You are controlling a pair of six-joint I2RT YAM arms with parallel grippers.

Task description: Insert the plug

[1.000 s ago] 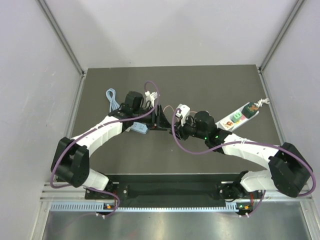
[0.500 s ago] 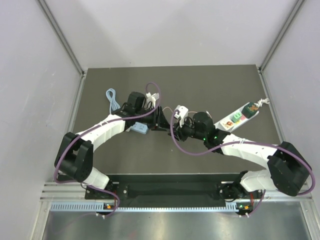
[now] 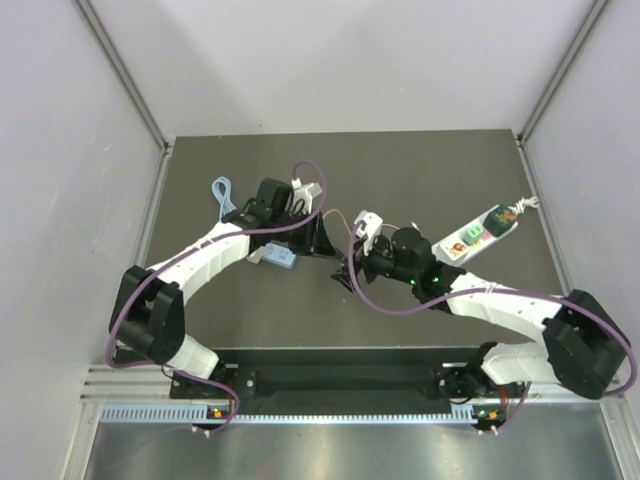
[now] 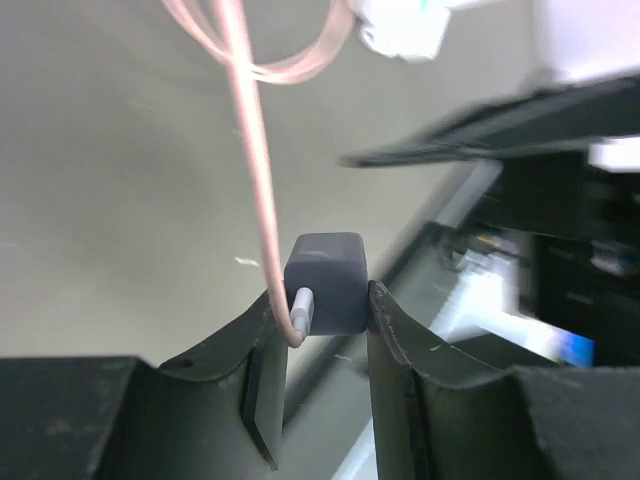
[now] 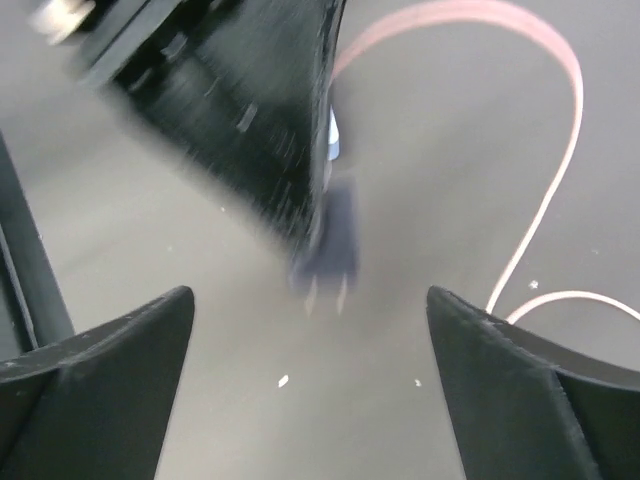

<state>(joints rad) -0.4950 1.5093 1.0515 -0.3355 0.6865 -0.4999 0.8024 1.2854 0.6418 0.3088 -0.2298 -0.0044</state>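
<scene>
The worktop (image 3: pixel 420 165) is a dark grey matte sheet with a few pale specks. Plain pale walls (image 3: pixel 330 60) enclose it, and metal posts (image 3: pixel 125 75) run down to its far corners. A perforated rail (image 3: pixel 340 411) runs along the near edge.

At far left a light-blue cable (image 3: pixel 223 197) lies coiled on the surface. The left arm (image 3: pixel 205 255) reaches inward past it. In its wrist view the left end effector (image 4: pixel 322 300) is clamped on the plug (image 4: pixel 326 283). The small dark grey block sits squeezed between the two black fingers (image 4: pixel 262 345). The pink cable (image 4: pixel 255 160) leaves the plug's left side, rises and loops at the top of that view.

Near the middle, the right end effector (image 5: pixel 308 295) faces the left one with its fingers spread wide and nothing between them. In its wrist view the plug is a dark blur under the left arm's finger, with the pink cable curving away at right.

Further right and well apart from the plug, a white power strip (image 3: pixel 480 232) with coloured switches lies at an angle on the worktop. The right arm (image 3: pixel 500 300) stretches back from the centre to its base at the near right corner.
</scene>
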